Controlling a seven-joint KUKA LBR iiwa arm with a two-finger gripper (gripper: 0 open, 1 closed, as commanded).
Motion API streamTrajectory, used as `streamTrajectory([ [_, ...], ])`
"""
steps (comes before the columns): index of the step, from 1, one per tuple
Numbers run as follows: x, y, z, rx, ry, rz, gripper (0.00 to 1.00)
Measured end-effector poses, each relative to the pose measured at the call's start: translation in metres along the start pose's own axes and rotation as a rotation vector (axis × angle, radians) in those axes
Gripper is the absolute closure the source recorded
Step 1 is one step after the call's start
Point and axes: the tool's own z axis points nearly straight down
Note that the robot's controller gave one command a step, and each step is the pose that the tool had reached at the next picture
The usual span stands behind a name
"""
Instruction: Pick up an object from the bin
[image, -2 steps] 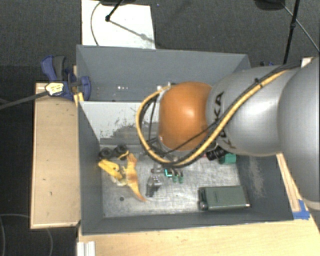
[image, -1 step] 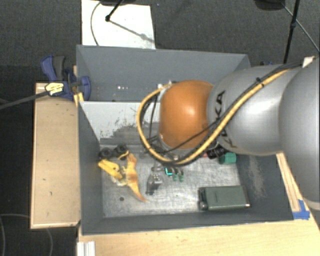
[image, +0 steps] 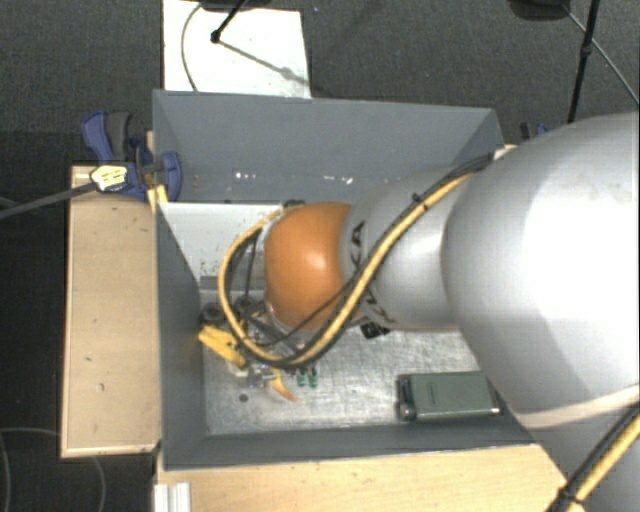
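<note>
My gripper is down at the left side of the bin floor, mostly hidden under the arm's orange cover. One of its fingers, yellow, shows at the left, close to the bin's left wall. A small orange piece and some small green bits lie right beside the gripper on the near side. Whether any of them touches the gripper I cannot tell.
A dark grey-green rectangular box lies flat near the front wall, right of the gripper. The arm and its cables cover the middle and right of the bin. The left wall stands close to the gripper.
</note>
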Motion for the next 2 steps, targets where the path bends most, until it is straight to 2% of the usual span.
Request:
streamTrajectory([
  [1,0.0,0.0,0.0,0.0,0.0,0.003,1.0],
  [2,-0.001,0.002,-0.032,0.005,0.01,0.009,1.0],
])
